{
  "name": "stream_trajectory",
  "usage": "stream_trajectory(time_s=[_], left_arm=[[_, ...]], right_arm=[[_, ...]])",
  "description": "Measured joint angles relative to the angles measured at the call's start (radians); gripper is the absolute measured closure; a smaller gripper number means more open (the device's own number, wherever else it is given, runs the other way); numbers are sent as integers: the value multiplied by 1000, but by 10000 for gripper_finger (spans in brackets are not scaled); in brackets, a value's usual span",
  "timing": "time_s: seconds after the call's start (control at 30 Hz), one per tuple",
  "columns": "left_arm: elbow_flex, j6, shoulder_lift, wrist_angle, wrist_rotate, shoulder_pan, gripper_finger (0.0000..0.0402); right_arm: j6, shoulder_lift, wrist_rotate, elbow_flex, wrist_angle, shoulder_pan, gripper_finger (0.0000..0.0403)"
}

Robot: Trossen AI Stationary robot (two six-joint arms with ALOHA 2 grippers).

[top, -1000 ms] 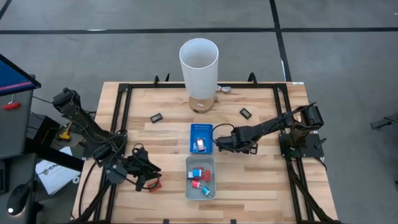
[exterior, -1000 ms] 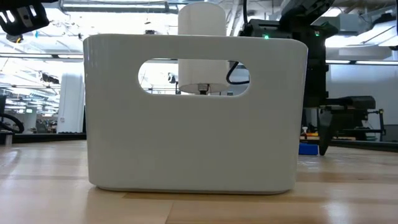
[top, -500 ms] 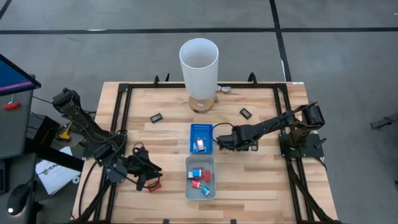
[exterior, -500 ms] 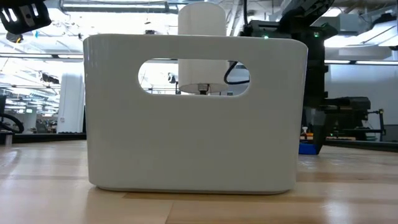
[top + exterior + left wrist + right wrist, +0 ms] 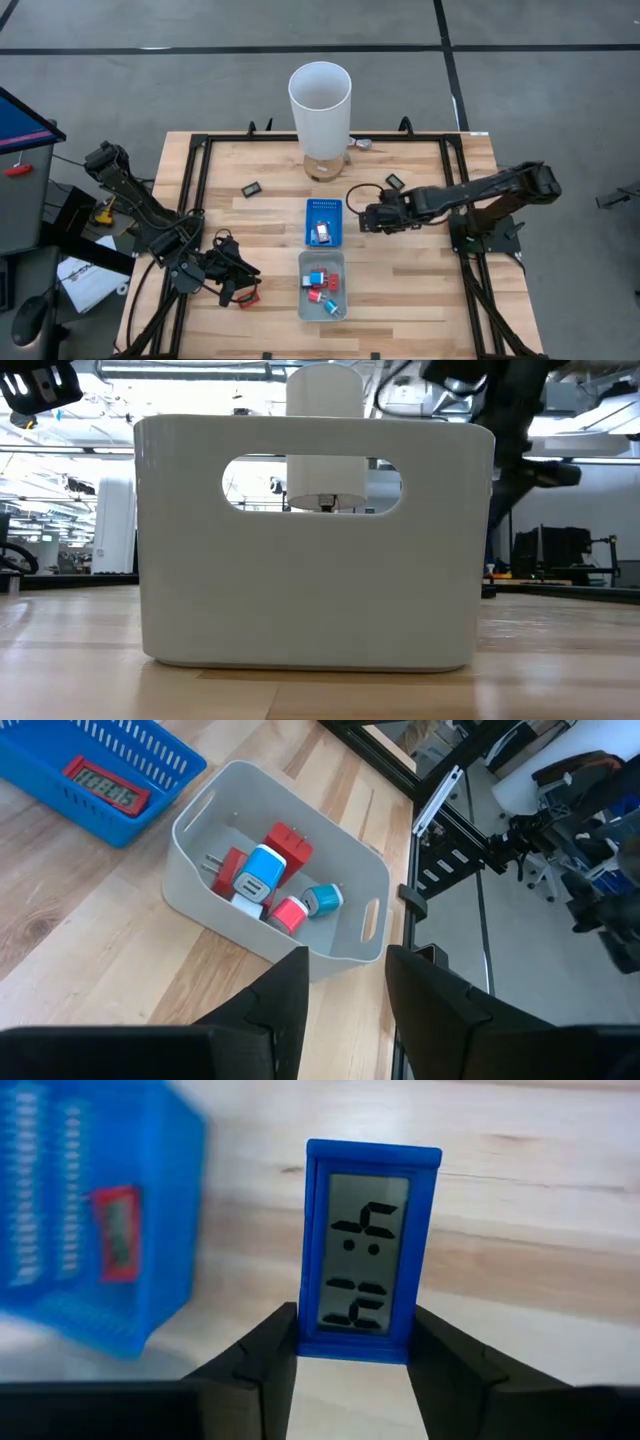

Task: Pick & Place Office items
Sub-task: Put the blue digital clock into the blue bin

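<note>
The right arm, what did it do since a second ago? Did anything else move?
The right gripper shut on a small blue clock and has pulled it up and away from the table's near edge, staying just right of the blue tray. The left gripper stayed raised near the front left. The trays, the white cylinder and the two black pieces did not move.

My right gripper (image 5: 355,1365) hangs out over the middle of the table, arm stretched in from my right side, fingers (image 5: 255,1375) pinched on something. My left gripper (image 5: 232,283) is held up at the near left corner, arm folded.
</note>
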Motion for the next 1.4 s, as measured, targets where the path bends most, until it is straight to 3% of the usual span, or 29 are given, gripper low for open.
stream_trajectory(time_s=[0.23,0.53,0.77,1.07,1.4], left_arm=[[0,-2,0,10,0,0,270],[0,-2,0,25,0,0,270],[0,-2,0,26,0,0,270],[0,-2,0,26,0,0,270],[-1,-2,0,26,0,0,270]], right_arm=[[-310,-52,-92,1,44,-6,246],[-588,-4,-201,63,51,-25,246],[-816,121,-216,222,36,-67,245],[-1107,370,-219,517,-91,-96,245],[-1219,568,-237,692,-112,-100,245]])
